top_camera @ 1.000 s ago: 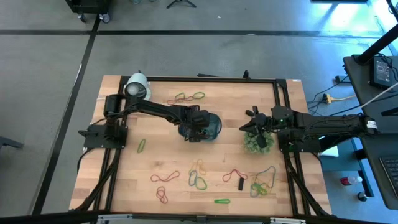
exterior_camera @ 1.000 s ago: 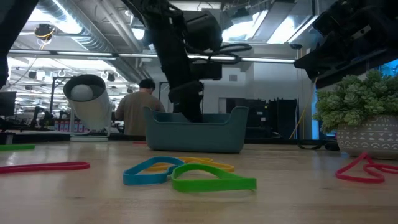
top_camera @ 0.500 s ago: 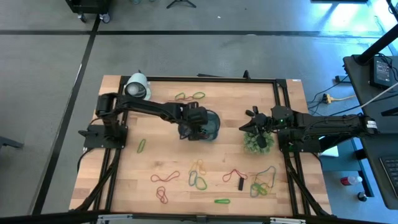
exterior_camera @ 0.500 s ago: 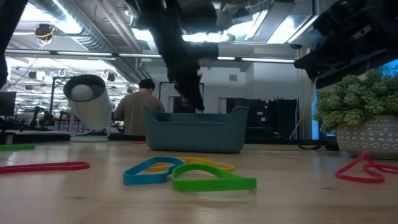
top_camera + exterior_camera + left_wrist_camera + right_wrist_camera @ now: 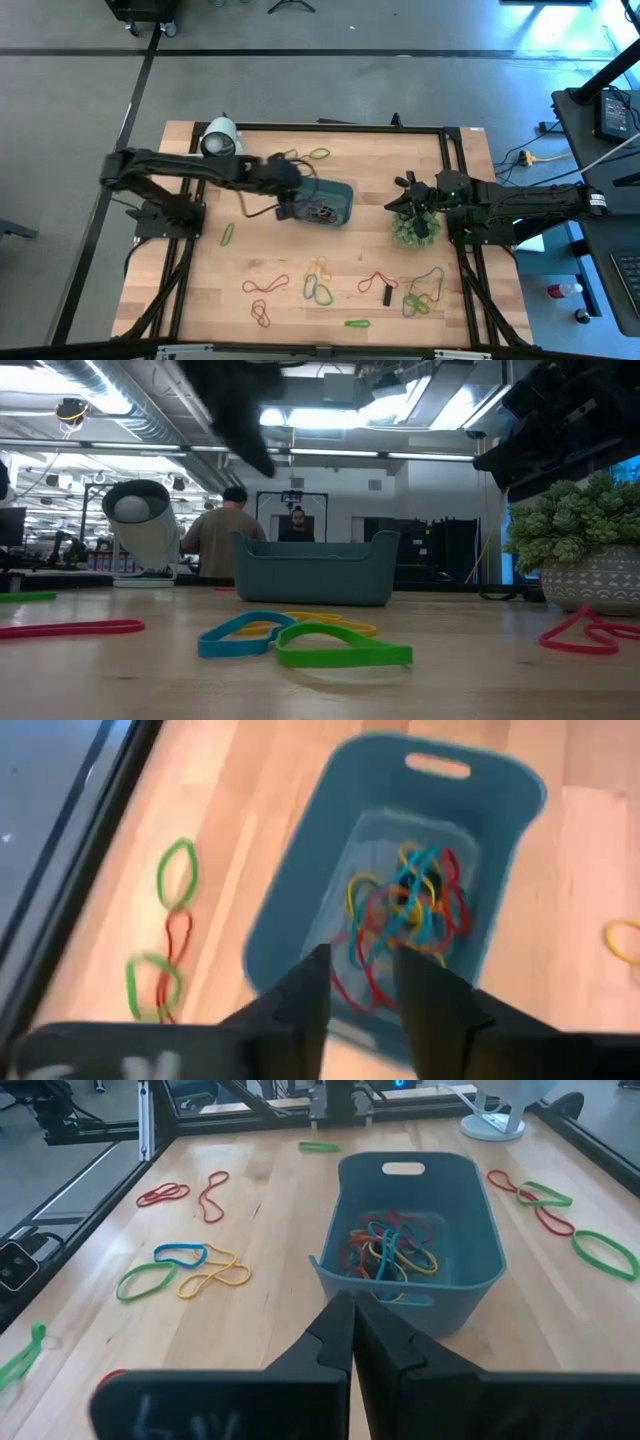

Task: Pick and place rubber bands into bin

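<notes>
Hovering just beside the blue bin (image 5: 328,203), on the side toward the white dome (image 5: 220,139), the left gripper (image 5: 361,990) holds nothing; its two dark fingers (image 5: 305,1005) stand a little apart, with a narrow gap between them. From the left wrist view, the bin lies under and in front of these fingers, and inside it is a tangle of rubber bands (image 5: 402,910) (red, yellow and blue ones can be told).

The bin stands near the middle of the wooden table (image 5: 250,260). More loose bands are on the table: a green and red chain (image 5: 305,155) near the far edge, one green band (image 5: 227,235) alone toward the left arm's base, red bands (image 5: 264,285) and a yellow-green group (image 5: 319,280) on the near side of the bin, and a mixed heap (image 5: 423,291) near the right arm's corner.

The right gripper (image 5: 352,1342) waits above the potted plant (image 5: 411,227), well apart from the bin, with its fingers pressed together and nothing between them.
</notes>
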Controlling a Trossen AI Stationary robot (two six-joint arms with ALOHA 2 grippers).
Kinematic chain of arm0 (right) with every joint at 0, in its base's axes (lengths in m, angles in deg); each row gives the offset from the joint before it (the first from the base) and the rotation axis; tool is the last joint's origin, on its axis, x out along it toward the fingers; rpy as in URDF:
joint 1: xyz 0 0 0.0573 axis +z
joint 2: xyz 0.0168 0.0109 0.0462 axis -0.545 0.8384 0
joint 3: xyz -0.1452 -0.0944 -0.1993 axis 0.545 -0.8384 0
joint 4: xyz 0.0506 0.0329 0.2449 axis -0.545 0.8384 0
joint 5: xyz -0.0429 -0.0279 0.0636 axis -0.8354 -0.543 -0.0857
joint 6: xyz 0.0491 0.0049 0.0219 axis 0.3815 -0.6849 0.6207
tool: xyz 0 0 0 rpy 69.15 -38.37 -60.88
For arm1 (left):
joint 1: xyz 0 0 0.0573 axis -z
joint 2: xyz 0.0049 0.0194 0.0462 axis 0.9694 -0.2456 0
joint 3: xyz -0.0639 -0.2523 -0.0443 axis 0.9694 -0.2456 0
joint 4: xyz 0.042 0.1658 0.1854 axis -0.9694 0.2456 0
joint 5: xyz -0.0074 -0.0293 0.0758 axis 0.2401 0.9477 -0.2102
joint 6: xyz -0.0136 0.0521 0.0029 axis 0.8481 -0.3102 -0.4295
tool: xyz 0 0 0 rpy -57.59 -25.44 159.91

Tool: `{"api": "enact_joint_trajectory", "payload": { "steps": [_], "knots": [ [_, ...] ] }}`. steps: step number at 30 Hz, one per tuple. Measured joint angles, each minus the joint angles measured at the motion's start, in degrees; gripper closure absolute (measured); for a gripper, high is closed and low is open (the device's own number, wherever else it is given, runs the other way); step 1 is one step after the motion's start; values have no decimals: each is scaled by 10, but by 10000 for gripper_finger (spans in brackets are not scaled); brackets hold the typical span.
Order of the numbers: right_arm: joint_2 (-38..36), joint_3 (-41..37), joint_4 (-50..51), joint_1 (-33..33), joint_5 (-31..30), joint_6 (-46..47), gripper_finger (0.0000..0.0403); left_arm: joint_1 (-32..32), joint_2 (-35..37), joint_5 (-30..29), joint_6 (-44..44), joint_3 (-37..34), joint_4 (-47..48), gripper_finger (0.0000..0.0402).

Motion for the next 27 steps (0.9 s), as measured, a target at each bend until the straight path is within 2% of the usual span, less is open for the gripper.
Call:
{"api": "enact_joint_trajectory", "payload": {
  "steps": [7, 11, 17, 19, 22, 27],
  "knots": [
    [0, 0, -12, 0, -4, -2, 389, 10, 159, 7, 47, -193, -118, 393],
    [0, 0, -38, 0, -49, 1, 389, 22, 238, 7, 79, -291, -176, 398],
    [7, 17, -68, -2, -186, -3, 382, 45, 317, -12, 91, -418, -316, 399],
    [19, 37, -58, -10, -213, 5, 373, 49, 336, -18, 91, -448, -348, 399],
    [53, 89, 17, -39, -215, 37, 356, 53, 358, -28, 91, -478, -373, 400],
    [150, 208, 204, -117, -217, 85, 325, 53, 381, -29, 90, -492, -375, 399]
  ]
}}
